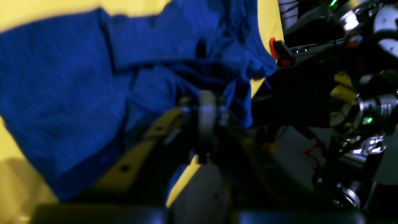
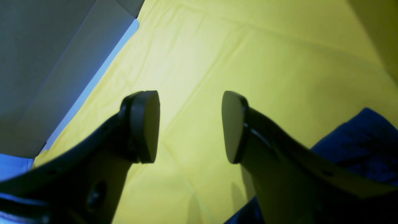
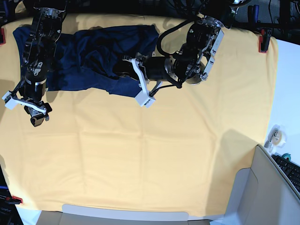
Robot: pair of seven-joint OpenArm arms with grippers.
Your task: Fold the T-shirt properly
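The dark navy T-shirt [image 3: 89, 56] lies rumpled at the far left of the yellow table cloth [image 3: 140, 154]. My left gripper [image 3: 123, 70] is well above its right-hand side. In the blurred left wrist view the left gripper [image 1: 206, 104] has its fingers pressed together, with bunched T-shirt [image 1: 77, 77] fabric lying beyond their tips. My right gripper [image 3: 27, 105] hangs just in front of the shirt's left part. In the right wrist view the right gripper [image 2: 190, 127] stands open over bare table cloth [image 2: 248, 56] with nothing between its pads. A corner of the T-shirt [image 2: 363, 140] shows behind its right finger.
A grey box [image 3: 262, 187] stands at the near right corner, with a tape roll [image 3: 274, 136] and a keyboard [image 3: 290, 168] on the white surface beside it. Red clamps [image 3: 262, 42] hold the cloth at the edges. A grey panel [image 2: 46, 62] borders the cloth in the right wrist view.
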